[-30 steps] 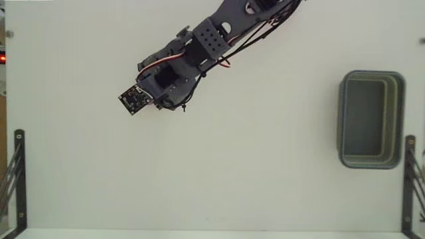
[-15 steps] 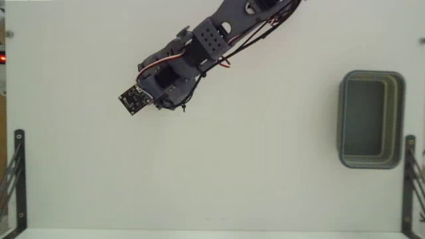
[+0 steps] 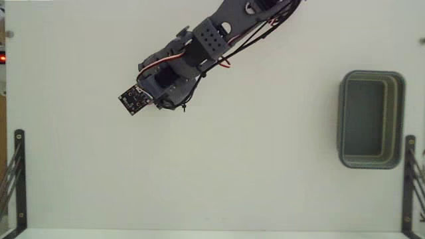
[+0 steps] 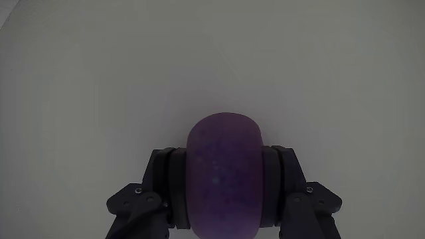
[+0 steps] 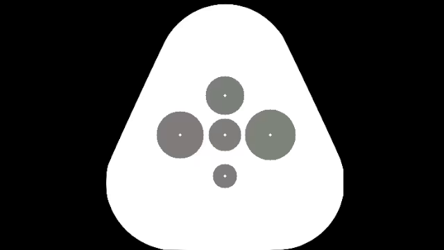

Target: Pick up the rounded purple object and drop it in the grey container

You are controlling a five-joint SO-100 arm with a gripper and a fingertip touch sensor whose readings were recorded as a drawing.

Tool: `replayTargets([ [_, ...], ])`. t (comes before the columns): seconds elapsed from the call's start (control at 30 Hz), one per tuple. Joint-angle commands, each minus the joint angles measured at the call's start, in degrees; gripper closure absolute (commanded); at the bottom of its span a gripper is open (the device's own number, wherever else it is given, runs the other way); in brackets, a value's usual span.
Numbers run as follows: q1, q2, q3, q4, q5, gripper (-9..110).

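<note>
Between the two black fingers (image 4: 166,189) of the pincer (image 4: 223,199), the purple ball (image 4: 223,176) is sitting clamped in the wrist view. Over the white desk (image 3: 232,172), the arm (image 3: 206,40) is reaching toward the upper left of the fixed view, well apart from the grey bin (image 3: 345,119) at the right edge.

We see a plain white bench (image 3: 219,172) filling the fixed view, evenly lit with soft shadows. Black metal brackets stand at its edges, one at eight o'clock (image 3: 18,179), another at four o'clock (image 3: 409,182). A small red light (image 3: 2,58) glows at nine o'clock.
</note>
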Motion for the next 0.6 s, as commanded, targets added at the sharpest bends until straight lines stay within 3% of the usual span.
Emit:
replayTargets([
  [0.0,0.02,2.22,-1.96,3.38,0.35,48],
  [0.57,0.02,4.37,-11.95,15.52,0.35,48],
])
